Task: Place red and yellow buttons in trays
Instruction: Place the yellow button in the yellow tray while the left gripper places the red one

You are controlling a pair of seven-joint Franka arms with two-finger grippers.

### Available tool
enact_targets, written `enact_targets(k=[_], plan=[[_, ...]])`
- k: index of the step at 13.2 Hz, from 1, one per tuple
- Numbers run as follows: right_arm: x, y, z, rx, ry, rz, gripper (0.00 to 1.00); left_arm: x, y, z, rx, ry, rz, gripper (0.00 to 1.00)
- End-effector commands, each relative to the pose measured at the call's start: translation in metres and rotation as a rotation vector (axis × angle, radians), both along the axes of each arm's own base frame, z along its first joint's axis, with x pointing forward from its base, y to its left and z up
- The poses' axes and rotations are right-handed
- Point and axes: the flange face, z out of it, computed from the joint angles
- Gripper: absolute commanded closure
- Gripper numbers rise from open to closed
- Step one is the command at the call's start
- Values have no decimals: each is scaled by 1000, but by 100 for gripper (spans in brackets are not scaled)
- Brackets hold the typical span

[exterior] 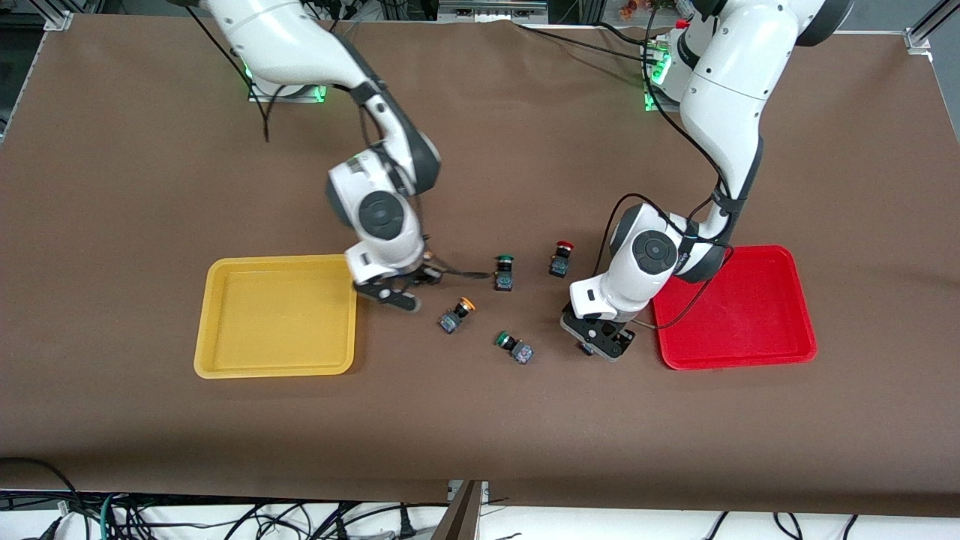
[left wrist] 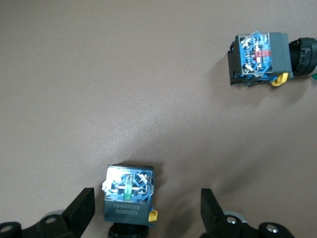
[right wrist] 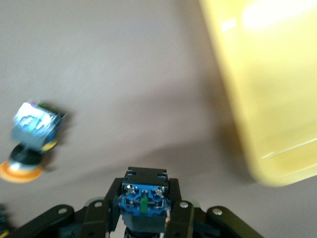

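Along the worktop's [exterior: 480,435] near edge you have a wide bare strip of matte brown covering, and more open room toward both end edges outside the trays.

Nearest lies a green-capped button [exterior: 514,347] on its side. Level with it, the left gripper [exterior: 598,346] is low beside the red tray's [exterior: 780,300] near corner. Its fingers [left wrist: 83,210] are spread on either side of a black-bodied button [left wrist: 129,196] and not touching it. Only the left wrist view shows that gap and the bluish square base facing up. The cap is hidden.

A little farther, an orange-capped button [exterior: 456,313] lies tipped over between the two grippers.

The glossy, round-cornered yellow tray [exterior: 225,352] sits toward the right arm's end. The right gripper [exterior: 396,291] is over the worktop at the tray's inner rim, pinching a button [right wrist: 143,198] by its black body. The right wrist view shows the grip; the front view hides it, and you cannot tell the cap's colour.

Farthest, near the worktop's middle, lie a second green-capped button [exterior: 504,271] and a red-capped button [exterior: 560,259], apart from each other.
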Motion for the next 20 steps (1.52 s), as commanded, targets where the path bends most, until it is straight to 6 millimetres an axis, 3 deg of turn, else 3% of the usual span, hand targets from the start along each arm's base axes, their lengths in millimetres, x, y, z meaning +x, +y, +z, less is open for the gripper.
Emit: enact_targets(k=[1,2,4,7,8,9,10,12,13,14,15,16,18,20], plan=[[32,-95,15,7,52,87,100,4,2,2,5,-11,-24,80],[44,-134,14,-1,62,112,100,6,6,3,13,-15,-42,87],[57,-195,3,1,86,150,100,9,9,8,16,-19,-58,89],[63,-253,-24,6,125,157,100,12,15,37,32,13,-50,90],[65,-285,-40,11,135,150,100,13,22,56,48,46,-43,90],[66,-309,-51,20,133,159,100,15,42,74,63,92,-17,90],[66,-320,-61,25,126,174,100,16,66,95,74,146,14,90],[62,-327,-78,23,99,180,100,12,101,115,111,241,40,89],[62,-328,-80,23,91,180,81,13,125,115,117,275,48,88],[63,-329,-76,23,88,179,10,12,141,107,122,290,28,88],[69,-325,-66,23,70,192,0,14,159,98,129,296,-7,88],[72,-313,-57,30,68,199,0,16,181,86,152,281,-48,88],[79,-266,-30,43,69,237,0,2,195,57,155,250,-86,88],[76,-205,-17,25,60,147,0,-14,197,34,147,217,-84,86]])
